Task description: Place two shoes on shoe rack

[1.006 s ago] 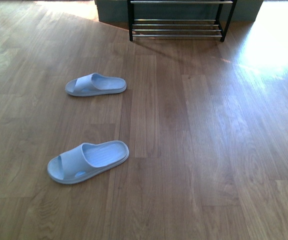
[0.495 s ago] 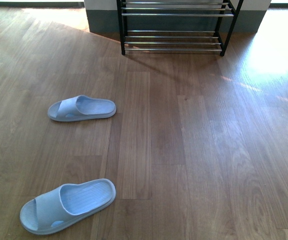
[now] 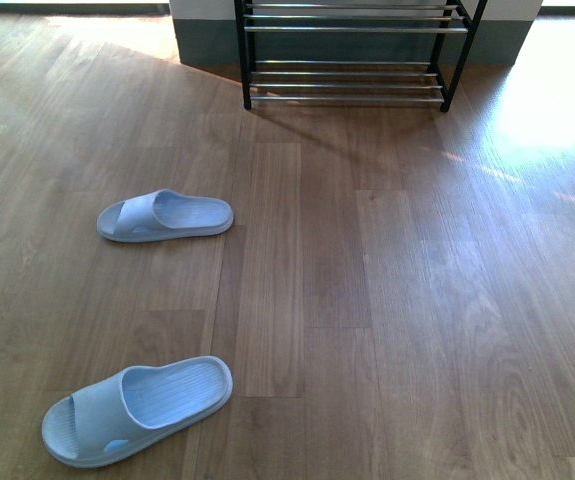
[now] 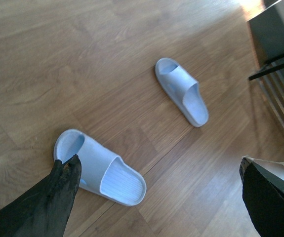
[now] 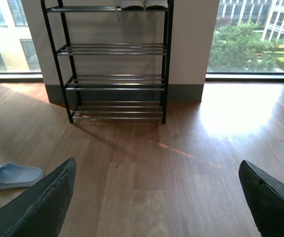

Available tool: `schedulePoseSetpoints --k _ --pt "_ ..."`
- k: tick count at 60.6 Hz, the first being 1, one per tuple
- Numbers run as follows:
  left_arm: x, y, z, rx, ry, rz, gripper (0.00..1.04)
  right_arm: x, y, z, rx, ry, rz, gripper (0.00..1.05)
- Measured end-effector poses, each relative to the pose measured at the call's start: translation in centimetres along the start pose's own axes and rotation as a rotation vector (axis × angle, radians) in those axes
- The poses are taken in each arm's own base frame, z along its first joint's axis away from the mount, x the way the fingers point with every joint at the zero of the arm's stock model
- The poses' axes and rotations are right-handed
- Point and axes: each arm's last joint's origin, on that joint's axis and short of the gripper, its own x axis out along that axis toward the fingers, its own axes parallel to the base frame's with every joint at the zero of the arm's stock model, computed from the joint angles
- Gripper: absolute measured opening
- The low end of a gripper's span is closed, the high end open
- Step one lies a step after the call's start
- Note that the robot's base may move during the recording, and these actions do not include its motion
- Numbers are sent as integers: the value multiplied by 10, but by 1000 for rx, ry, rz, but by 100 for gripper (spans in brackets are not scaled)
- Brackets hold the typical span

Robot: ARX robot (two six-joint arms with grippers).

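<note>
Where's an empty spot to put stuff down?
The wooden floor right of the far slide and near slide, up to the shoe rack, is bare. The rack's three lower shelves look empty. Its top shelf is taken by white-soled shoes.

The left claw is held open, its two black fingers spread wide apart, and it is aimed steeply downward. A pale ragged strip is seen along the top edge of one of these fingers. The right claw is likewise held open, its dark fingers set far apart, and it is pointed forward, only slightly tilted down.
</note>
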Motion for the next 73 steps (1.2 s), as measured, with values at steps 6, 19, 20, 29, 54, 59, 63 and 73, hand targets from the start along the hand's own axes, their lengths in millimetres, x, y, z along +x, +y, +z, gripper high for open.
schedulePoseSetpoints --k 6,19,20,29,54,59,63,73 --pt "39 -7 -13 -2 98 84 95 0 0 0 0 0 0 96" --pt "126 -10 -51 -63 287 265 95 0 0 0 0 0 0 96" --pt "131 -10 -54 -73 304 280 95 0 0 0 0 0 0 96" --pt "173 -5 -69 -139 367 396 95 0 0 0 0 0 0 96" --pt "219 6 -90 -189 516 692 95 0 0 0 0 0 0 96" --pt "226 11 -92 -181 516 743 95 0 0 0 0 0 0 96" --pt "231 14 -92 -180 521 756 95 0 0 0 0 0 0 96" --pt "245 20 -96 -143 541 752 95 0 0 0 0 0 0 96"
